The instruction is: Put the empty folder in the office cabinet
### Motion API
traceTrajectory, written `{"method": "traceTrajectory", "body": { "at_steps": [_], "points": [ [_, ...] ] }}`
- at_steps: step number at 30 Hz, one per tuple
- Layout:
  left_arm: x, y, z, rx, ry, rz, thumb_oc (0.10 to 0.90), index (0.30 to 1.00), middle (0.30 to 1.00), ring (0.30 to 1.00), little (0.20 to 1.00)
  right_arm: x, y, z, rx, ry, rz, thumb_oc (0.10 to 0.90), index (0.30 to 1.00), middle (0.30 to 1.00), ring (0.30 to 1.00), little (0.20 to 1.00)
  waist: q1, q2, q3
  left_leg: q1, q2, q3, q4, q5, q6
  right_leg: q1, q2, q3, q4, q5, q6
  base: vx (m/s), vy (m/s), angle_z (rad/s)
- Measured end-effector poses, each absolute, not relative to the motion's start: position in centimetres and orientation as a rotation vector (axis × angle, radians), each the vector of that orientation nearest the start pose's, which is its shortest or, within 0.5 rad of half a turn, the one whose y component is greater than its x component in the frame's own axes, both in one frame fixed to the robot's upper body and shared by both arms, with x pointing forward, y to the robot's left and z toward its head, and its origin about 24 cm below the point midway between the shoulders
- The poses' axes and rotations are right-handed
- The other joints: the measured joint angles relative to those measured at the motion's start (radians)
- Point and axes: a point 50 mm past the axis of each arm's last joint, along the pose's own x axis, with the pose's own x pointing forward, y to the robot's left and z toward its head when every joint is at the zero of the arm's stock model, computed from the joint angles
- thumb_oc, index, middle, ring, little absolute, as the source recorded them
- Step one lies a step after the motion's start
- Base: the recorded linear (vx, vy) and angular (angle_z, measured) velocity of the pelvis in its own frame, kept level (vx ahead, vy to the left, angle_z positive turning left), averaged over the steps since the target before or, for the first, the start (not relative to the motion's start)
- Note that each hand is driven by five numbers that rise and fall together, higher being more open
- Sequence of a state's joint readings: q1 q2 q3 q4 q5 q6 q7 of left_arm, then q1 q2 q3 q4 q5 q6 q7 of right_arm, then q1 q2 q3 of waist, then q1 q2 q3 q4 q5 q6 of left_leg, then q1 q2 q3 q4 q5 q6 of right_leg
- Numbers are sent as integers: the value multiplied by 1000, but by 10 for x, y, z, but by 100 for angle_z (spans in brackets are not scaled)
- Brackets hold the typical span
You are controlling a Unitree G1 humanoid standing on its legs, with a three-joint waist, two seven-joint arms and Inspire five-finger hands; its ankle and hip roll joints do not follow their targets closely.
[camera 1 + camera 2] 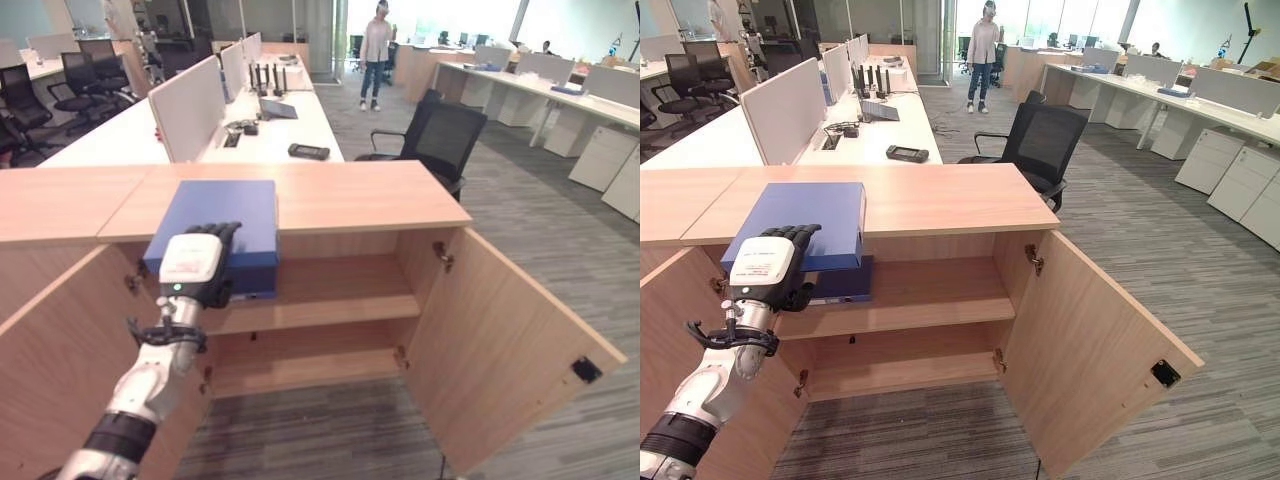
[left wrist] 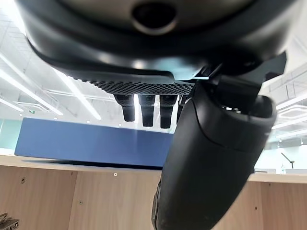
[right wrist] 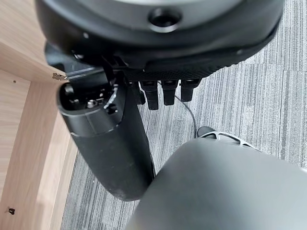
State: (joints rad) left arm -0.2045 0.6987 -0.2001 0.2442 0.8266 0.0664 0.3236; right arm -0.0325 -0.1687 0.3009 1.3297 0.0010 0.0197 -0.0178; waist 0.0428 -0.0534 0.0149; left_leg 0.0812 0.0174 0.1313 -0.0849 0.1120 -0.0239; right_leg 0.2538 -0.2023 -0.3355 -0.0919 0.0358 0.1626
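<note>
One left hand [image 1: 195, 268] is open over the blue folder [image 1: 220, 218] overhanging the cabinet top's [image 1: 340, 195] front edge; stiff, light, best gripped at that edge.

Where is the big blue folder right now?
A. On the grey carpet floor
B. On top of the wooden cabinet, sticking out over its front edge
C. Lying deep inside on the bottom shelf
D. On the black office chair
B. The flat blue folder lies on the top of the light wooden cabinet, overhanging the front edge above the open shelves, with the robot's left hand open over its near end.
</note>
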Motion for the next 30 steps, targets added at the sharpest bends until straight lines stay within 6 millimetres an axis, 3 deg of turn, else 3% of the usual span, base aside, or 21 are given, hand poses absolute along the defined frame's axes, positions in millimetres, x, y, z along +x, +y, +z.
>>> {"method": "traceTrajectory", "body": {
  "at_steps": [7, 10, 22, 27, 28, 29, 30],
  "points": [
    [286, 274, 79, 1596, -84, 187, 800, 900, 900, 900, 900, 77, -200, -172, -363, 1321, 128, 800, 900, 900, 900, 900, -13, -3, -1, 3, 0, 4, 0, -1, 0, 0, 0, 2, 0, 1, 0, 1, 0, -2],
    [284, 294, 79, 1653, -29, 218, 800, 900, 900, 900, 900, 77, -200, -172, -363, 1321, 129, 800, 900, 900, 900, 900, -14, -6, -4, 9, 3, 15, 0, -5, -1, 0, 1, 14, 0, 1, 0, -4, -3, -10],
    [297, 327, 100, 1798, 47, 304, 800, 900, 900, 900, 900, 74, -199, -173, -373, 1321, 152, 800, 900, 900, 900, 900, -17, -23, -15, 16, 4, 29, -1, -7, 0, -1, -2, 25, 0, 3, -1, -2, 0, -3],
    [302, 331, 110, 1826, 40, 330, 800, 900, 900, 900, 900, 73, -199, -173, -374, 1323, 155, 800, 900, 900, 900, 900, -16, -25, -16, 17, 5, 31, 0, -8, 0, -1, -2, 27, 0, 3, -1, 0, 0, 0],
    [302, 332, 110, 1826, 42, 332, 620, 629, 629, 629, 629, 73, -199, -173, -374, 1323, 155, 800, 900, 900, 900, 900, -17, -25, -16, 17, 5, 31, 0, -8, 0, -1, -2, 27, 0, 3, -1, 0, 0, 0],
    [302, 333, 110, 1827, 47, 333, 562, 542, 542, 542, 542, 71, -199, -173, -373, 1326, 155, 800, 900, 900, 900, 900, -18, -25, -16, 18, 5, 32, 0, -8, 0, -1, -2, 28, 0, 4, -1, 0, 0, 0],
    [302, 333, 109, 1830, 54, 330, 400, 300, 300, 300, 300, 71, -199, -173, -373, 1324, 155, 800, 900, 900, 900, 900, -18, -26, -17, 19, 5, 33, 0, -8, 0, -1, -2, 28, 0, 4, 0, 0, 0, 0]
  ]
}}
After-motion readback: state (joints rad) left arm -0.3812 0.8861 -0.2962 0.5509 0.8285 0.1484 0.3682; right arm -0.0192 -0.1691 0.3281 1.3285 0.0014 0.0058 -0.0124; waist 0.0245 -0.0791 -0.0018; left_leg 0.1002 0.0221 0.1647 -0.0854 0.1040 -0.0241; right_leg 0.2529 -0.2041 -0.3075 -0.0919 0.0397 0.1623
